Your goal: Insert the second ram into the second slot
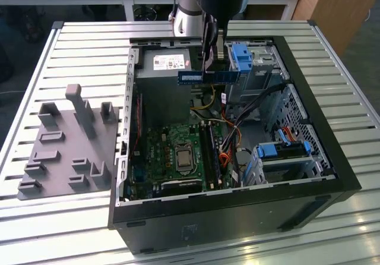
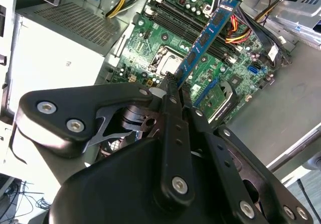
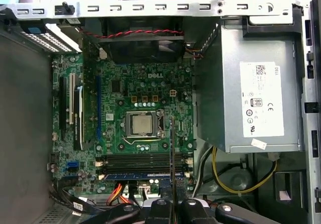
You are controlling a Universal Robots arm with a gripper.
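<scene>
Clamping the second ram, fingers hang above the open case.

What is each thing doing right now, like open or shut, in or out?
gripper: shut on the second ram.
second ram: held in the air over the case, not in a slot.
computer case: lying on its side, side panel off.
other blue stick: sitting in a slot on the board.
dark memory slots: no stick in them.

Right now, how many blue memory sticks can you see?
2: the held stick in the jaws above the case; the seated stick on the motherboard. Others may be hidden.
</scene>
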